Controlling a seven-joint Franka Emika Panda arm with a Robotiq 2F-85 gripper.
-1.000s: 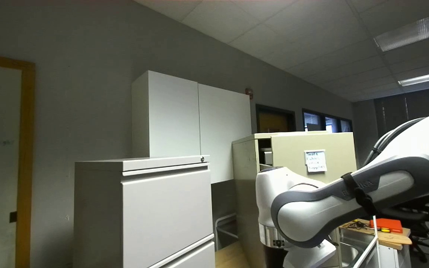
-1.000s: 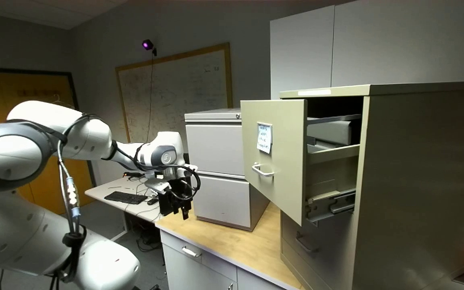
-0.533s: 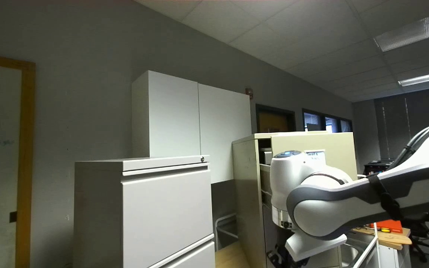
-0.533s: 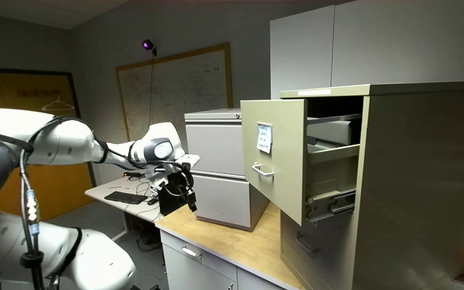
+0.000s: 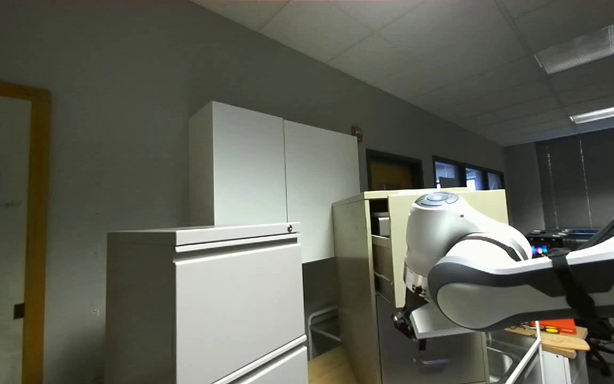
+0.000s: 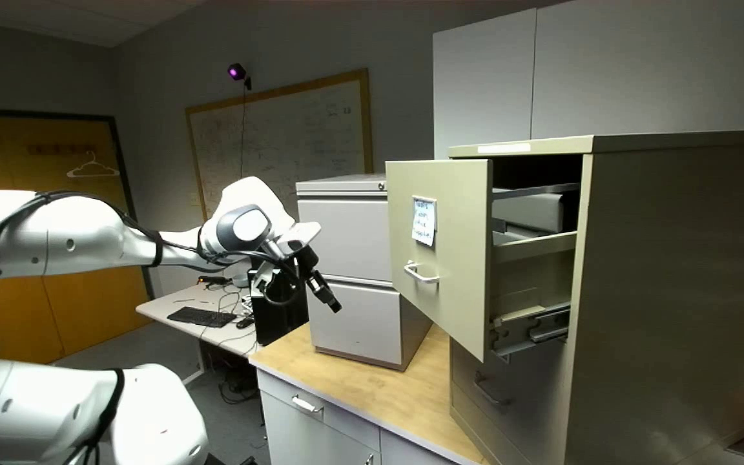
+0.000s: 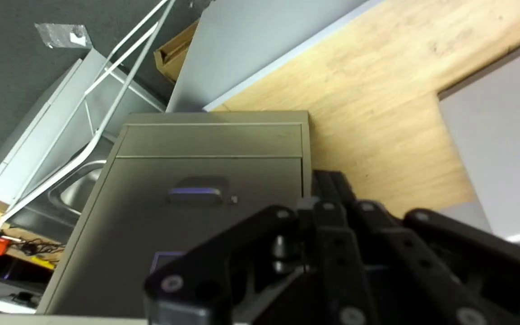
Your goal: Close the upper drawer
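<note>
Gripper [image 7: 331,184], jaws tog. & nil held, hung apart fr. upper drawer [image 6: 451,255], which stood pulled out of tan cab [image 6: 662,290].

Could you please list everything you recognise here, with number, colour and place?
Filing cabinet: 1, beige, right in both exterior views
Upper drawer: 1, beige, pulled out, filing cabinet's top
Note: 1, whitish, on the upper drawer
Counter: 1, light wood, low in an exterior view
Grey cabinet: 1, grey, on the counter
Wall cabinet: 1, white, on the wall
Whiteboard: 1, white, on the wall
Desk: 1, whitish, beyond the counter
Keyboard: 1, black, on the desk
Mouse: 1, black, beside the keyboard
Sink: 1, steel-grey, left in the wrist view
Arm: 1, white-grey, both exterior views
Tool: 1, black, at the arm's end
</note>
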